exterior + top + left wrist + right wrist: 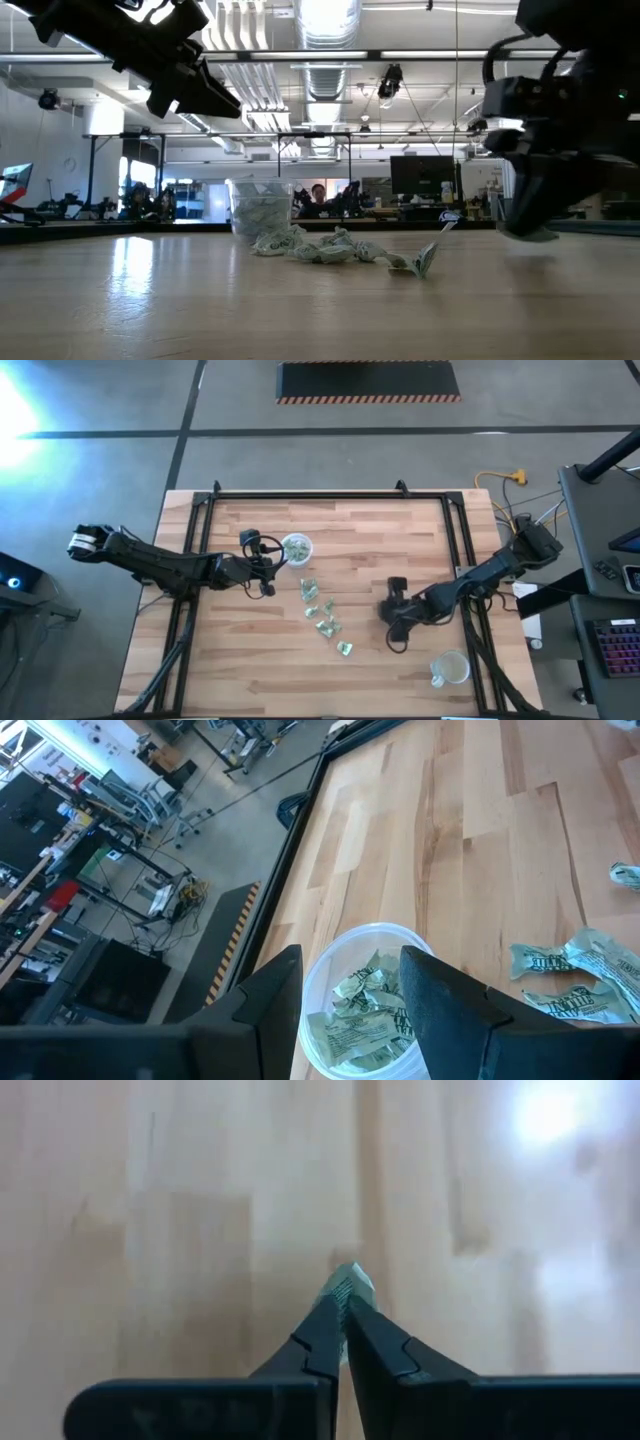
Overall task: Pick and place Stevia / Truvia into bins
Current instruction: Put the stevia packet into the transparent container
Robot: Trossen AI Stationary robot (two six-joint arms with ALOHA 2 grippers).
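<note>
at right end effector point(343, 1312) (closed): sachet point(349, 1285)

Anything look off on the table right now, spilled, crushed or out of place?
Mostly normal. The loose sachets lie crumpled in a trail mid-table, one propped on edge. The left gripper hangs open over the part-filled cup; the right gripper is shut on a sachet. The second cup stands upright.

Pale green-and-white sachets point(322, 612) with dark print lie on the light, striped wood counter point(380, 540) — one whitish translucent bin point(365, 1005) holds more — both hands black.
</note>
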